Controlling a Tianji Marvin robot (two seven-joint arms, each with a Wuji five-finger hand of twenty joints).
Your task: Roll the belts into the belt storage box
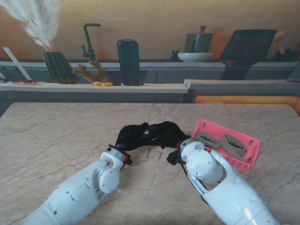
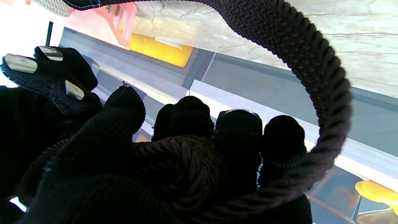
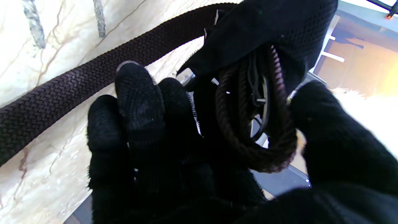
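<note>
White forearms nearest; left hand (image 1: 132, 136) and right hand (image 1: 168, 132) together at centre of marble surface (image 1: 56, 140), both closed on a dark braided belt (image 3: 62, 90), partly coiled between fingers (image 3: 140, 93), loose tail looping out. Pink belt storage box (image 1: 206, 127) just right, holding two tan rolled belts (image 1: 234, 145)

Both arms reaching inward from near corners, white forearms converging at table centre. Left hand (image 1: 132, 136) and right hand (image 1: 167, 133) black-gloved, meeting, apparently touching. Fingers of each curled closed around dark braided belt (image 2: 314, 65), coiled part pinched between them.
</note>
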